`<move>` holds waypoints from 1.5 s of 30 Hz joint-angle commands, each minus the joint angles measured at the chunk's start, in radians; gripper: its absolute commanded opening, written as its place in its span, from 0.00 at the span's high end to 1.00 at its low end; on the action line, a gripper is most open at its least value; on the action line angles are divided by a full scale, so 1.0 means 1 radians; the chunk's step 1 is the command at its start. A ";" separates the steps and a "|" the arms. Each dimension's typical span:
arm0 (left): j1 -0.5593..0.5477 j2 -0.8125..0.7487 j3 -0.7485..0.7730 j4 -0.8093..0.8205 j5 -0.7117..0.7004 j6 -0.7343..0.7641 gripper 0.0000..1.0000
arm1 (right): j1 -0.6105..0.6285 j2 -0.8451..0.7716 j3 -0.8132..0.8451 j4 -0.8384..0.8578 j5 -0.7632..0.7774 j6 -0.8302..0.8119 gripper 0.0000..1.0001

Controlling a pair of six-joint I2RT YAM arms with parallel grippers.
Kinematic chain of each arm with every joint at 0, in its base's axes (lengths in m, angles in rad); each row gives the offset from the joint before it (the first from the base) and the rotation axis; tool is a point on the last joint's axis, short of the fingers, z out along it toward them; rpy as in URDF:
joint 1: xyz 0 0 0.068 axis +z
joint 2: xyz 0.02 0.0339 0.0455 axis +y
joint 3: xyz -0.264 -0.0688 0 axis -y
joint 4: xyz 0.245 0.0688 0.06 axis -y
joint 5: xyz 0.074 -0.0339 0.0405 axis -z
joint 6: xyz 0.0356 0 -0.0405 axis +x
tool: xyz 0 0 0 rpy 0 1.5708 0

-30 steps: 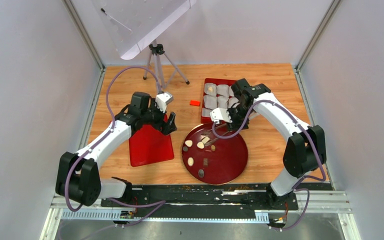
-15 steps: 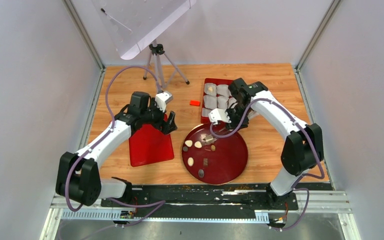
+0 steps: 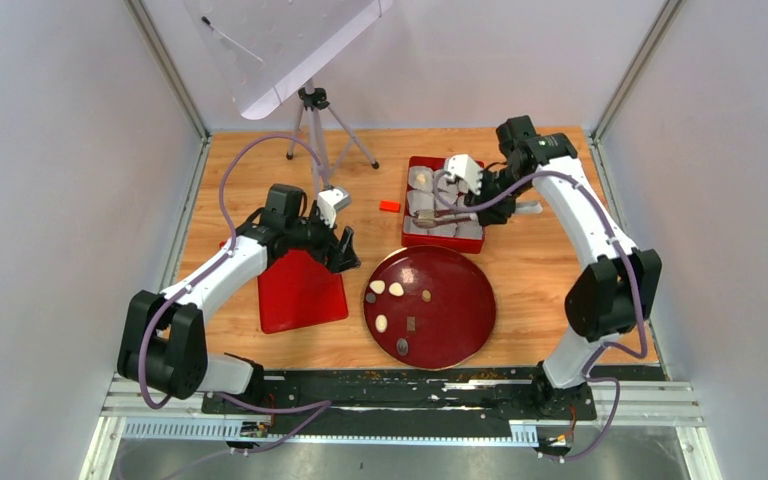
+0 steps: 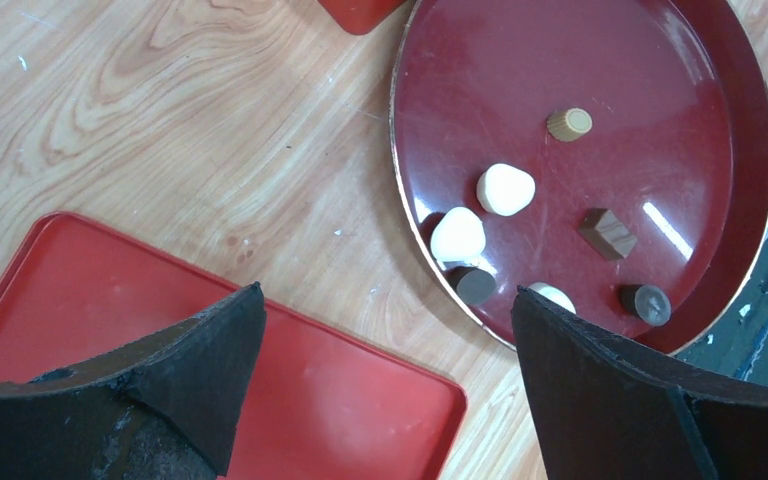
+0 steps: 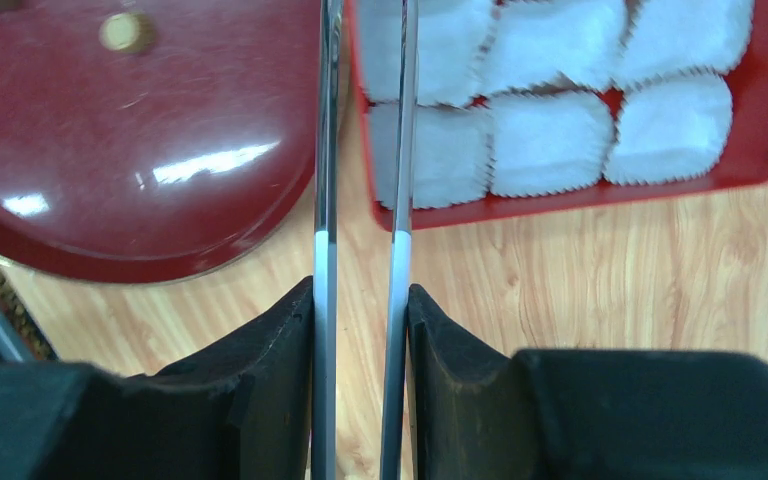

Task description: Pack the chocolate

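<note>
Seven chocolate pieces (image 4: 505, 189) lie on the round plate (image 4: 720, 90), mostly toward its 9 o'clock side. Left pincer (image 4: 385, 310) gapes wide and empty over the red tray (image 4: 110, 300) at the plate's 9 o'clock. Right pincer (image 5: 360, 300) clamps tweezers (image 5: 325, 150) over the box (image 5: 765, 140) of paper cups (image 5: 550, 140) at the plate's 12 o'clock; the tweezer tips are hidden.

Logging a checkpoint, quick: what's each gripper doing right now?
Left gripper: open, holding nothing.
Right gripper: shut on the tweezers.

Table (image 3: 545, 285) with plate (image 3: 457, 292), tray (image 3: 300, 295), box (image 3: 444, 243), block (image 3: 389, 206)
</note>
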 commanded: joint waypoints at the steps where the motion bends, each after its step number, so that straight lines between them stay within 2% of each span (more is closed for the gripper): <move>1: 0.003 -0.020 0.035 0.018 0.038 0.014 0.00 | -0.068 0.095 0.116 0.147 -0.028 0.180 0.86; 11: 0.004 -0.023 0.033 0.015 0.064 0.018 0.01 | -0.097 0.239 0.198 0.334 0.184 0.308 0.85; 17: 0.004 -0.025 0.035 0.013 0.066 0.017 0.01 | -0.097 0.294 0.237 0.362 0.216 0.326 0.83; 21: 0.003 -0.029 0.033 0.012 0.066 0.017 0.01 | -0.097 0.314 0.241 0.376 0.243 0.336 0.77; 26: 0.003 -0.029 0.032 0.014 0.064 0.016 0.01 | -0.097 0.322 0.241 0.367 0.219 0.356 0.61; 32: 0.004 -0.021 0.035 0.018 0.064 0.014 0.01 | -0.094 0.319 0.271 0.353 0.168 0.387 0.57; 39: 0.003 -0.019 0.036 0.018 0.058 0.013 0.01 | -0.093 0.272 0.277 0.347 0.175 0.383 0.66; 45: 0.003 -0.013 0.032 0.020 0.035 0.011 0.01 | -0.077 0.078 0.149 0.306 0.102 0.349 0.73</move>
